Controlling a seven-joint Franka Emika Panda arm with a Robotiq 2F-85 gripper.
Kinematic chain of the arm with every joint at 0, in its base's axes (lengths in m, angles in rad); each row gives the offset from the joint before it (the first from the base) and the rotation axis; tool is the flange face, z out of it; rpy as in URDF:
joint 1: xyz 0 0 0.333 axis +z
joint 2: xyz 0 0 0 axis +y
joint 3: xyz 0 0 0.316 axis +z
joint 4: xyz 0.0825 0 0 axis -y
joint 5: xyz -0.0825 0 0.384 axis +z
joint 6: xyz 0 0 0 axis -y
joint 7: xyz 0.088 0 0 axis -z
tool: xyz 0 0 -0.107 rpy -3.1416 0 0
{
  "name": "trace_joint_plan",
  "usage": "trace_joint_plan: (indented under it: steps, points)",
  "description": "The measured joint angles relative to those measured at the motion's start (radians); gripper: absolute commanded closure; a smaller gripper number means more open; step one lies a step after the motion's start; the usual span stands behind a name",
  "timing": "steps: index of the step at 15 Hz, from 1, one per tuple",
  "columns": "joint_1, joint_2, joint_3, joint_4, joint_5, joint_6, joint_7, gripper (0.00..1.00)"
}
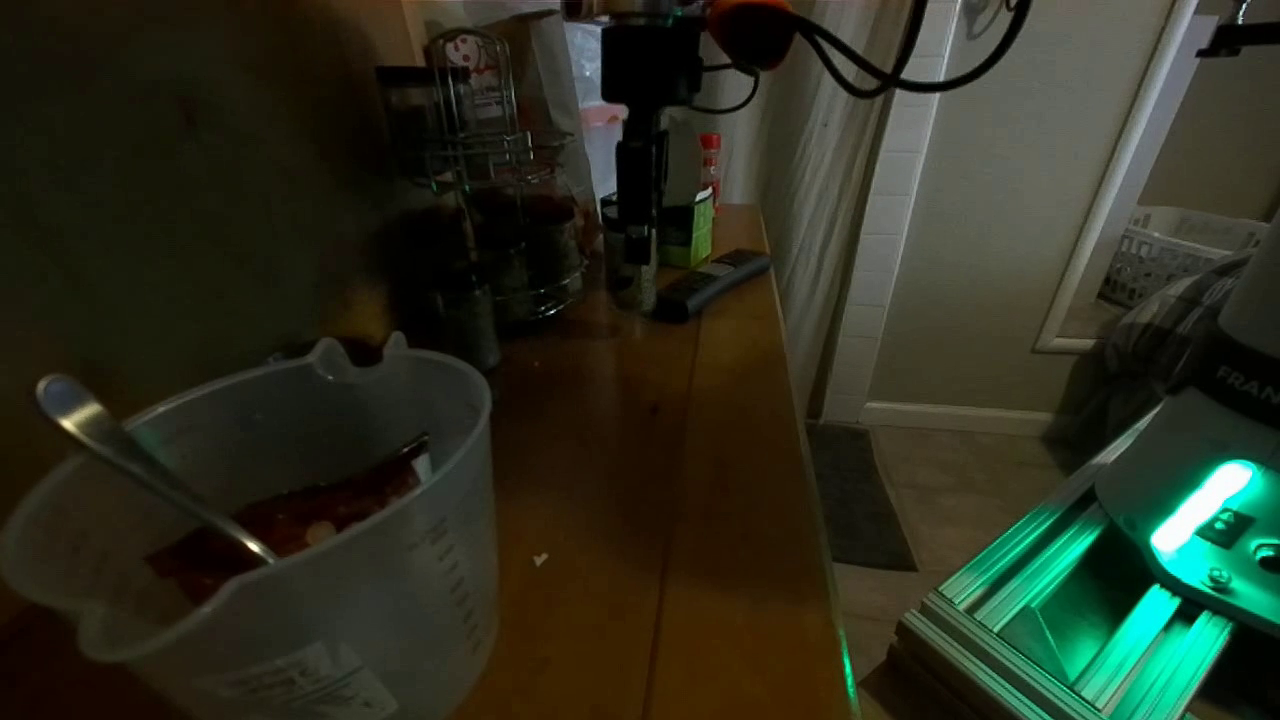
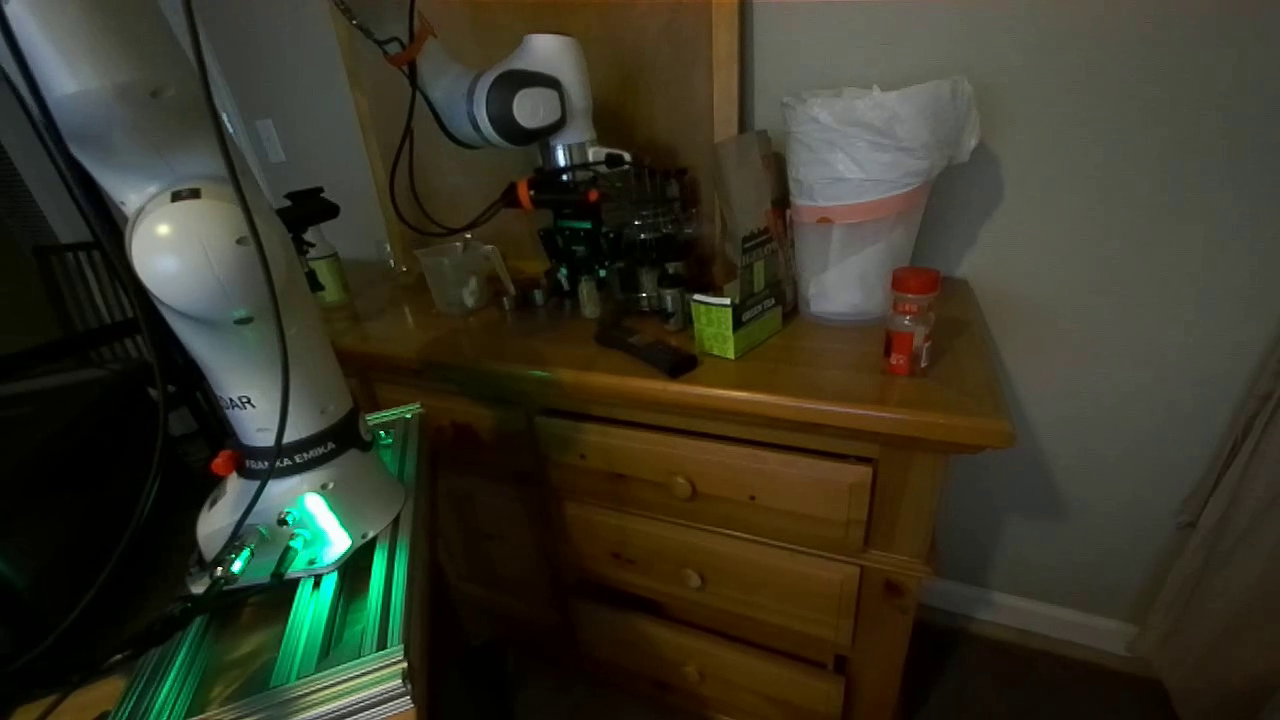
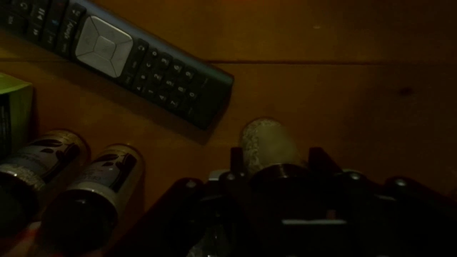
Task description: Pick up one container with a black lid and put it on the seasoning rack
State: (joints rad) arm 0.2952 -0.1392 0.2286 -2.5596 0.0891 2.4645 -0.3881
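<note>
1. Straddling a small dark-lidded jar (image 3: pixel 269 144), my claw (image 3: pixel 277 156) points downward over the wooden bench (image 1: pixel 590 470), one finger on either side, as the wrist view shows.

2. The jar fills most of the space between my fingers (image 3: pixel 236 160); whether they grip it or merely flank it, I cannot tell.

3. The same jar, the container of my task, appears upright with its base a little above the bench top, just beside the seasoning rack (image 1: pixel 505 150) in an exterior view.

4. Dimly lit, the wire rack bears spice jars (image 1: pixel 548 235) on its tiers and rises well above my jar in both exterior views.

5. A black remote control (image 3: pixel 153 67) lies slantwise near the jar, keypad end closest; in the wrist view, two more jars (image 3: pixel 107 171) with dark lids and leaf-patterned labels sit to one side.

6. In an exterior view, a green tea box (image 2: pixel 740 322), a bag-lined bin (image 2: pixel 855 265) and a red-capped shaker (image 2: pixel 912 325) share one end of the bench.

7. Well apart from my claw, a translucent measuring jug (image 1: pixel 400 590) holds a metal spoon (image 1: pixel 160 480) and a dark red packet (image 1: pixel 310 505).
</note>
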Motion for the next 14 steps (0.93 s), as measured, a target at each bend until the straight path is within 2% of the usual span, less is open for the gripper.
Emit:
trace_joint_plan:
  steps: [5, 7, 9, 10, 12, 13, 14]
  points:
    - [0.044, -0.164, 0.004, 0.136, 0.025, -0.366, 0.009, 0.76]
    - [0.057, -0.191, 0.006, 0.188, 0.025, -0.438, 0.011, 0.76]
    - [0.062, -0.2, 0.007, 0.235, 0.025, -0.457, 0.015, 0.76]
    - [0.062, -0.2, 0.008, 0.258, 0.025, -0.456, 0.02, 0.51]
    - [0.063, -0.196, 0.009, 0.294, 0.025, -0.457, 0.025, 0.51]
    - [0.063, -0.195, 0.009, 0.301, 0.025, -0.457, 0.026, 0.76]
    - [0.063, -0.193, 0.009, 0.303, 0.025, -0.457, 0.026, 0.76]
